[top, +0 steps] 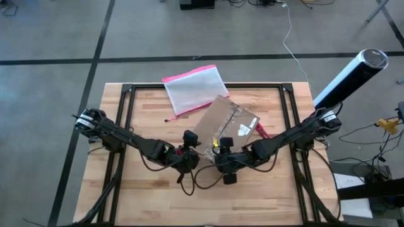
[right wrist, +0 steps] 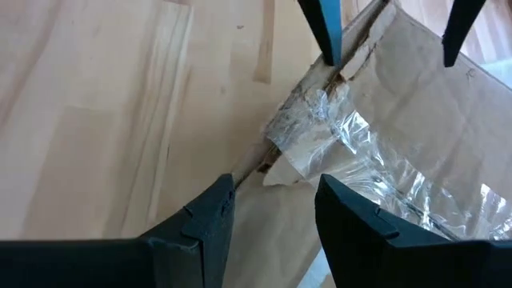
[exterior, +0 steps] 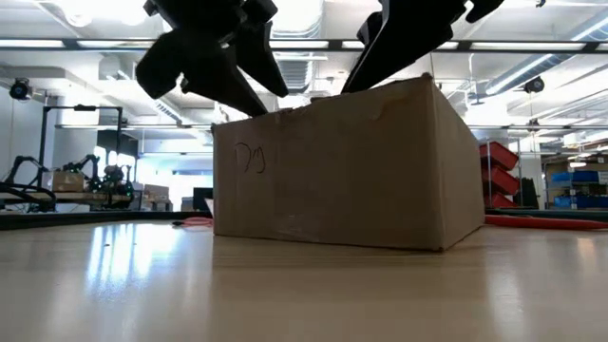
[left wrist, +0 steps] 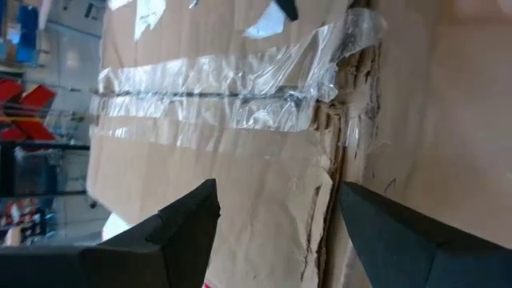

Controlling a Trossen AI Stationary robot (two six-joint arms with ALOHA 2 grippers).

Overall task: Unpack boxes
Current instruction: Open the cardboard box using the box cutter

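Sitting just right of centre in the high view, the brown box (top: 226, 126) rests on the wooden surface (top: 265, 189), its taped seam (left wrist: 216, 100) running diagonally toward the upper right. Both pincers hover over its lower edge, the left pincer (top: 189, 140) and the right pincer (top: 221, 146) each with fingers apart above the torn tape; the pouch (top: 194, 88) lies beyond.

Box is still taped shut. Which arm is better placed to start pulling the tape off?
Probably the right. The right gripper is open right at the loose, crumpled tape on the box corner. The left gripper, also open, faces the same wrinkled tape, loose at the box edge.
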